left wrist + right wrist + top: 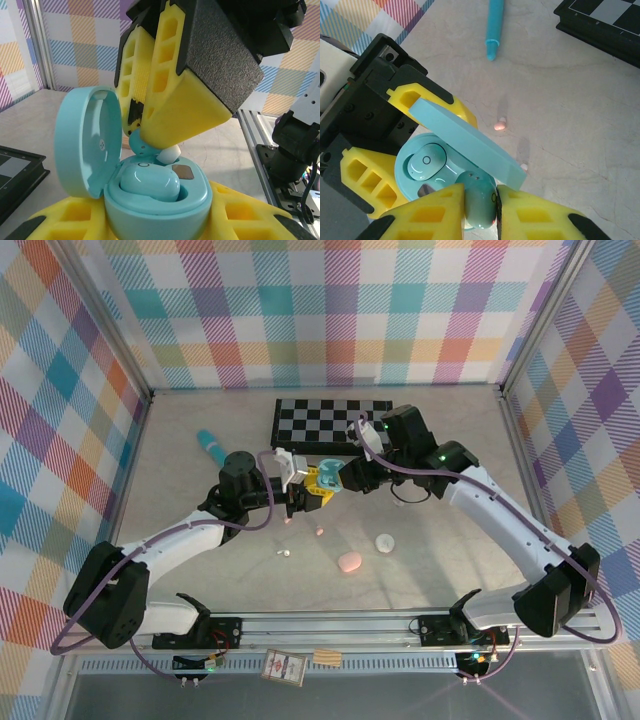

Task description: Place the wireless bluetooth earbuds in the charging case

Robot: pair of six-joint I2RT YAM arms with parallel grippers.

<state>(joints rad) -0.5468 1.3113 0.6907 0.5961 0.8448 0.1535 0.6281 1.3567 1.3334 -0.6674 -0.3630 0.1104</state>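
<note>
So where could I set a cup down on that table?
Bare: the far right corner between the chessboard and right wall, and the far left corner behind the teal pen. Crowded: the middle, where the left gripper holds the teal case, the right gripper a teal earbud, with loose buds, a pink case and a white case nearer.

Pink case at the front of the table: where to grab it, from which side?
Pinch from straight above, across the shorter span of the pink case, probably. It lies flat on the table, a low rounded pebble, so a side approach gets little purchase. The white case lies apart, leaving room to close.
</note>
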